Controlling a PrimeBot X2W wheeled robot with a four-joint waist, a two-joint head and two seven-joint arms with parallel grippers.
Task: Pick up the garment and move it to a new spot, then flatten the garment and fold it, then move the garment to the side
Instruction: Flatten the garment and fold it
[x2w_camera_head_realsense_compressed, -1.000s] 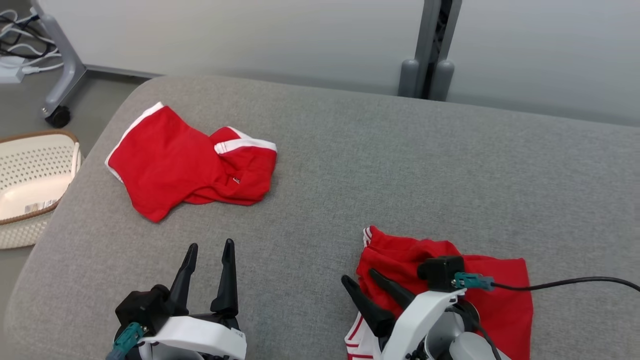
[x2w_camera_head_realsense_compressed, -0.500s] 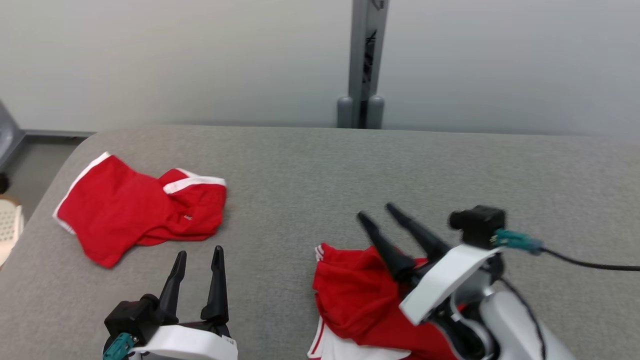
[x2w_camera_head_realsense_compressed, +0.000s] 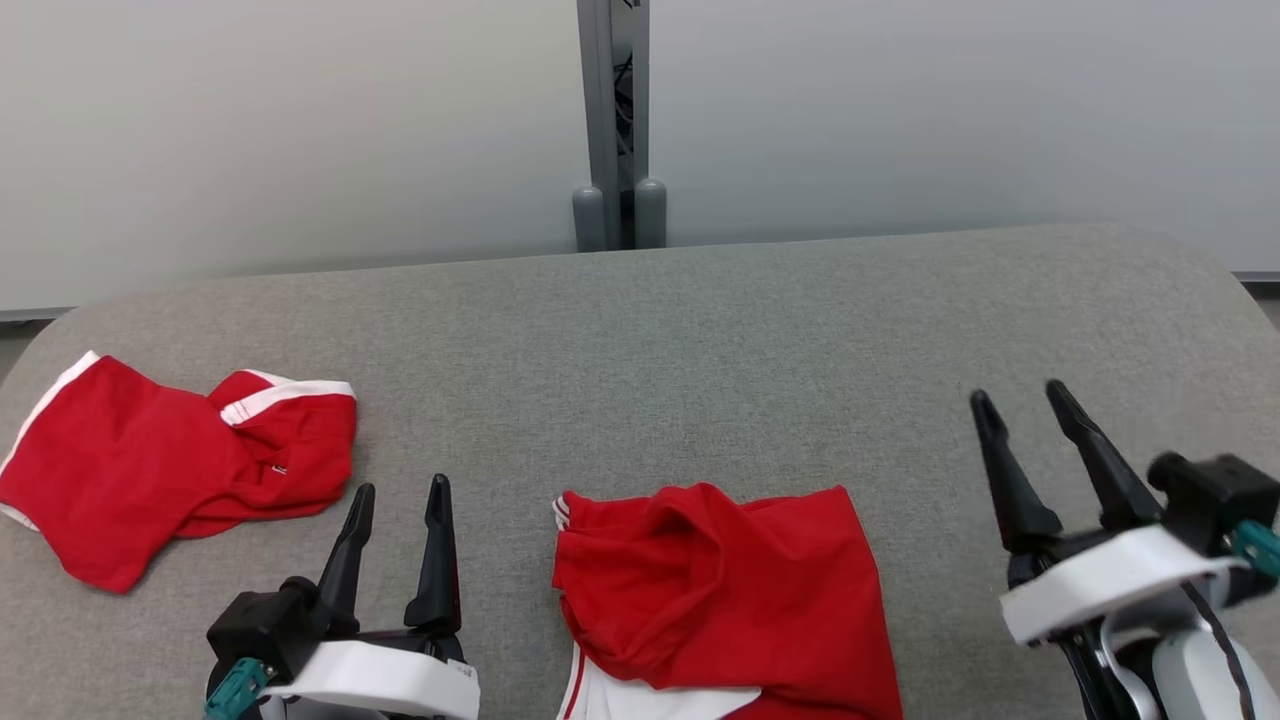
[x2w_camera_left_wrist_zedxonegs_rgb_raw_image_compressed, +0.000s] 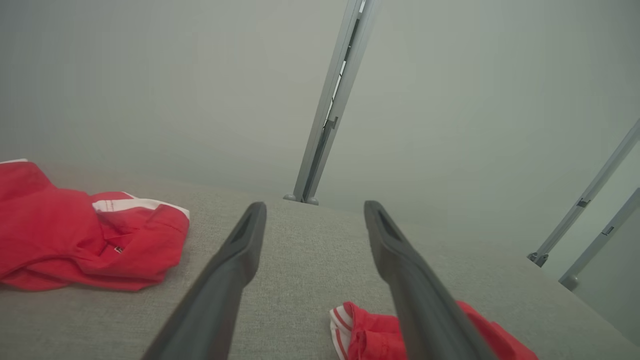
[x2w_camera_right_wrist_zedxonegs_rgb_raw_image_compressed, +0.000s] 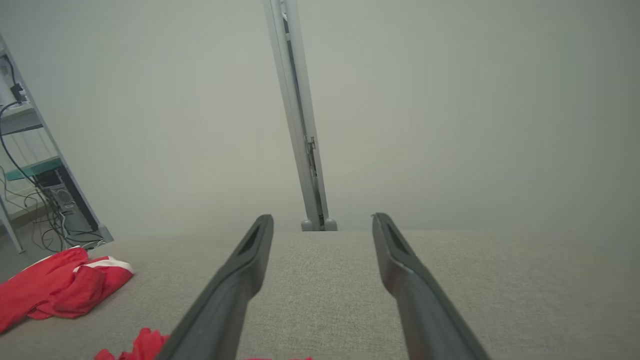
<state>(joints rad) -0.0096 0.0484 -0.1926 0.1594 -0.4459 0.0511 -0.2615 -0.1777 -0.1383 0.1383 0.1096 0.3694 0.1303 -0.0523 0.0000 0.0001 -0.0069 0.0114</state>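
Two red garments lie on the grey pad (x2w_camera_head_realsense_compressed: 700, 340). The garment (x2w_camera_head_realsense_compressed: 720, 585) sits at the pad's near edge, about midway between the two grippers. It is crumpled, with a raised fold across its far part and a white panel with red stripes at its near-left corner. The other garment (x2w_camera_head_realsense_compressed: 150, 470), red with white trim, lies bunched at the left end of the pad, well apart from the first. A white-banded hem is turned up on its right part.

The left gripper (x2w_camera_head_realsense_compressed: 401, 484) hangs at the near left, fingers pointing toward the far wall (x2w_camera_head_realsense_compressed: 900, 110), spread wide and empty. It is just left of the garment and apart from it. In the left wrist view the garment's striped corner shows low beside the right finger, and the other garment lies off to the left.

The right gripper (x2w_camera_head_realsense_compressed: 1018, 391) is at the near right, clear of the garment. Its fingers are likewise wide apart and empty, pointing far and slightly left, with bare pad between them in the right wrist view.

Beyond the pad's far edge a grey post (x2w_camera_head_realsense_compressed: 610, 120) stands against the pale wall. A rack (x2w_camera_right_wrist_zedxonegs_rgb_raw_image_compressed: 45, 190) with cables shows at the far left in the right wrist view.
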